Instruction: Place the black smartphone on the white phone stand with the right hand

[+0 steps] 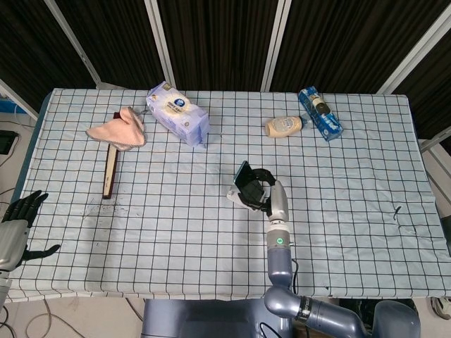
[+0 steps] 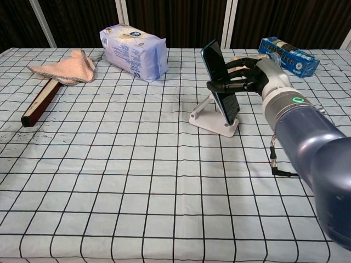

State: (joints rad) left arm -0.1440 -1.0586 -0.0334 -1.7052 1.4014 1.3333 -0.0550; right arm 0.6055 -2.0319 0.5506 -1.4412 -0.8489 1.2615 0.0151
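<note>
The black smartphone stands nearly upright, tilted back, with its lower end at the white phone stand. My right hand grips it from the right side, fingers curled around its edge. In the head view the smartphone and right hand cover most of the stand, near the table's middle. I cannot tell whether the phone's lower edge rests in the stand's lip. My left hand hangs off the table's left edge, fingers apart and holding nothing.
At the back left lie a blue-white tissue pack, a pink cloth and a dark wooden stick. A blue box and a beige bottle sit at the back right. A small black cable plug hangs from my right arm.
</note>
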